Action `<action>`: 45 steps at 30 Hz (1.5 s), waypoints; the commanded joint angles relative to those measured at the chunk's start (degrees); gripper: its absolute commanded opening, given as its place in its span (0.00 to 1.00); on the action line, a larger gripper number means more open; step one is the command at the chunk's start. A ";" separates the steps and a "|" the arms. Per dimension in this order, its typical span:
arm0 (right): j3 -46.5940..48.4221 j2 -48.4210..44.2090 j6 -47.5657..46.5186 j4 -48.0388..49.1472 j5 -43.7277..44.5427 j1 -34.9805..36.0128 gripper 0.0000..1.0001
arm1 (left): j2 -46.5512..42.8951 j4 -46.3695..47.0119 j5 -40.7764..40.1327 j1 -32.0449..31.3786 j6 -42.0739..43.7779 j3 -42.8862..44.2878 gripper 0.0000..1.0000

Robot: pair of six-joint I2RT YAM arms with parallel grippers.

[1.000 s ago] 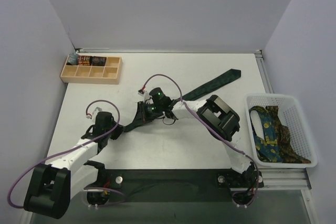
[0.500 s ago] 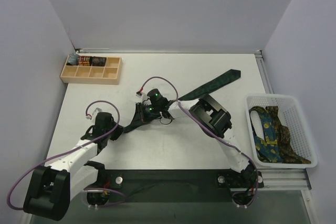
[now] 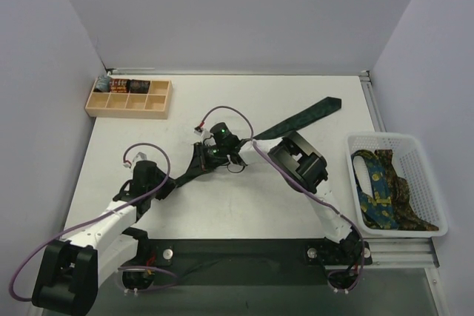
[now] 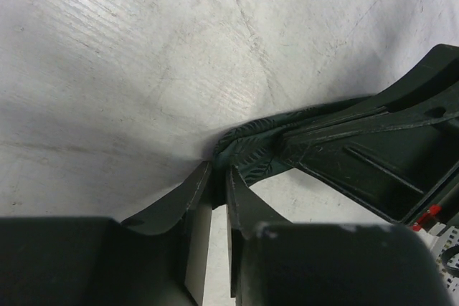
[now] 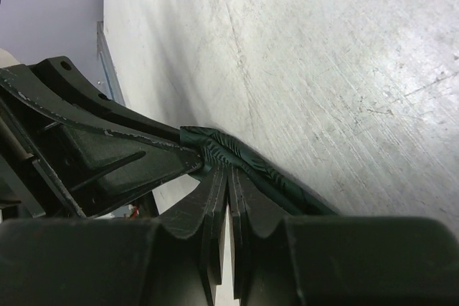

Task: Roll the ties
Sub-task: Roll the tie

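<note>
The dark green tie point(image 3: 300, 120) lies diagonally on the white table, its pointed tip at the far right and its near end at centre left. My left gripper point(image 3: 170, 181) is shut on that bunched end point(image 4: 251, 150), its fingertips point(image 4: 203, 180) pinching the fabric. My right gripper point(image 3: 195, 166) is shut on the same end from the other side point(image 5: 228, 171), with green fabric point(image 5: 247, 166) folded around its tips. The two grippers nearly touch. A blue and yellow tie point(image 3: 374, 186) and a brown patterned tie point(image 3: 406, 194) lie in the basket.
A white plastic basket point(image 3: 396, 140) stands at the right edge. A wooden compartment tray point(image 3: 129, 103) with a few small rolled items along its back row sits at the far left. Purple cables loop over both wrists. Walls close in on three sides.
The right arm's elbow has shifted a little to the left and the left wrist has edged toward the tie end. Both grippers stay shut on the green tie.
</note>
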 commanded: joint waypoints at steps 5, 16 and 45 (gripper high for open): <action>1.71 -4.89 -2.41 -4.07 1.07 -0.49 0.09 | 1.02 3.06 0.73 -0.22 3.19 0.19 0.10; 1.70 -6.92 -6.90 -9.61 3.45 -0.58 0.09 | -0.47 -0.89 -1.20 -0.22 0.65 -0.25 0.00; 1.18 -2.96 -10.68 -19.54 9.95 -0.58 0.06 | -0.21 -10.57 2.05 -5.56 1.88 15.31 0.00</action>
